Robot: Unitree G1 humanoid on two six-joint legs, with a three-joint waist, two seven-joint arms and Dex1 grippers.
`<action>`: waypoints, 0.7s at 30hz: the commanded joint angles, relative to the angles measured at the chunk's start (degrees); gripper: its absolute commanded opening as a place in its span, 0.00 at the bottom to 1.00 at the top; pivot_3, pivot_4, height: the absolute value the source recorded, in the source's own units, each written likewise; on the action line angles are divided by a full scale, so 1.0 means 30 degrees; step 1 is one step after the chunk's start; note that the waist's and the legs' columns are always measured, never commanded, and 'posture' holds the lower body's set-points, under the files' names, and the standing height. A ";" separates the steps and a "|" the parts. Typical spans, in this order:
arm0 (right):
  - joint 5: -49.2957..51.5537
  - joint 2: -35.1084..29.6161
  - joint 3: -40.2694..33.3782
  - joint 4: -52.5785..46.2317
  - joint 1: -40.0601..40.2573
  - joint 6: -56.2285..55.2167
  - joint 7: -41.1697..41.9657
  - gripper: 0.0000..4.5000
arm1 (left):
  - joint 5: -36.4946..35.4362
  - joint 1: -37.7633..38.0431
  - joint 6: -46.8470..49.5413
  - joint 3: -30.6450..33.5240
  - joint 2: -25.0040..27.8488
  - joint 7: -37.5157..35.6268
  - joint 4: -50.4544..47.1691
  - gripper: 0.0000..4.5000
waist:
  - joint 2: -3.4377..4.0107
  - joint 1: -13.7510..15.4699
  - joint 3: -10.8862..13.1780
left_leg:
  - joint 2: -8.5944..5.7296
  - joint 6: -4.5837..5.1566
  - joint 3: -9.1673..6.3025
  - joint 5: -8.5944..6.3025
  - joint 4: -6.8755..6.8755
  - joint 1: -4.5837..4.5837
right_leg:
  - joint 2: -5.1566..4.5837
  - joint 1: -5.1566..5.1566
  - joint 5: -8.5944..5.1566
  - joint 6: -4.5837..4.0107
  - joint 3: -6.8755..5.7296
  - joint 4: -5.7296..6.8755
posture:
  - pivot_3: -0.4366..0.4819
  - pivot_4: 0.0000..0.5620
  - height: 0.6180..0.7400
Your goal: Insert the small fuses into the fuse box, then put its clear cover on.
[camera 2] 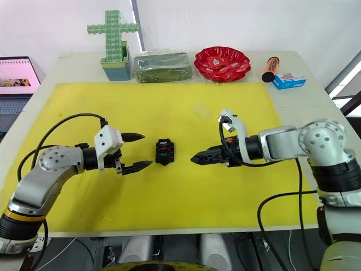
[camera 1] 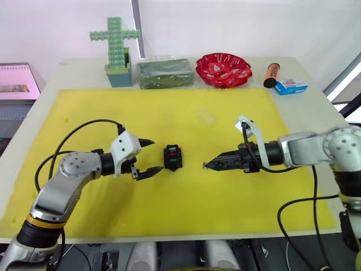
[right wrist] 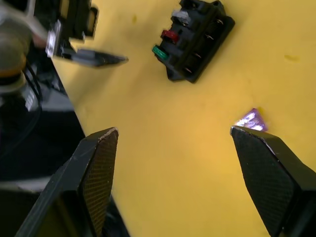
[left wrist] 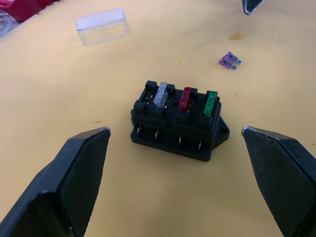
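While both grippers, left point(camera 1: 148, 157) and right point(right wrist: 173, 170), gape empty, fuse box point(left wrist: 176, 120) sits between; purple fuse point(right wrist: 251, 120) lies flat beside right fingertip point(right wrist: 252, 140), may skid away when pinched.

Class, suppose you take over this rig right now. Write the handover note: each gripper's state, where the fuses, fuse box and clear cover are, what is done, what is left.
Left gripper: open, empty, beside the fuse box.
Right gripper: open, empty, on the box's other side, near the purple fuse.
Done: grey fuse, red fuse and green fuse stand in the box; the grey one leans. One end slot looks empty.
Left: insert the purple fuse lying loose on the yellow mat, then fit the clear cover, which lies on the mat farther back.
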 commanded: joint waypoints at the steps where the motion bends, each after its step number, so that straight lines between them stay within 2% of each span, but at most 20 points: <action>1: -0.5200 -0.0399 0.2599 0.1394 -0.1616 -0.2059 0.5857 0.86 | 0.0114 -0.0371 -0.0467 0.0187 0.0162 -0.0236 -0.0242 1.00 | -0.0004 -0.0052 -0.0001 | -0.0001 -0.0001 0.0002 0.0000 0.0001 0.0000 | -0.0005 0.0001 0.0000 0.0000 0.0003 -0.0004 | 0.48 0.27 1.00; 4: -0.7807 0.0235 0.3743 0.2812 -0.2291 -0.3212 0.8206 0.86 | 0.0114 -0.0387 -0.0398 0.0221 0.0104 -0.0256 -0.0286 1.00 | -0.0004 -0.0060 0.0000 | -0.0004 -0.0001 0.0010 0.0000 0.0000 0.0000 | -0.0008 -0.0008 0.0004 0.0006 0.0007 -0.0001 | 0.48 0.27 1.00; 8: -0.9912 0.1349 0.4222 0.5007 -0.2716 -0.3382 0.9980 0.86 | 0.0119 -0.0219 -0.0292 0.0248 0.0069 -0.0238 -0.0517 1.00 | -0.0005 -0.0052 0.0000 | -0.0005 -0.0001 0.0013 0.0000 -0.0004 -0.0001 | -0.0004 -0.0010 0.0033 0.0058 0.0006 0.0006 | 0.48 0.27 1.00; 13: -1.1389 0.2296 0.4136 0.6215 -0.2925 -0.3048 1.1835 0.86 | -0.0021 -0.0122 -0.0120 0.0300 0.0154 -0.0356 -0.0704 1.00 | -0.0004 -0.0047 0.0001 | -0.0008 -0.0001 0.0012 0.0000 0.0000 -0.0001 | -0.0010 -0.0010 0.0035 0.0060 0.0006 0.0014 | 0.48 0.27 1.00; 21: -1.2545 0.3593 0.3718 0.7347 -0.3086 -0.2071 1.3354 0.86 | -0.0827 -0.0222 0.0123 0.0398 0.0374 -0.1328 -0.1004 1.00 | -0.0003 -0.0050 0.0001 | -0.0011 -0.0002 0.0013 0.0000 0.0001 0.0001 | -0.0009 -0.0009 0.0037 0.0062 0.0001 0.0021 | 0.48 0.27 1.00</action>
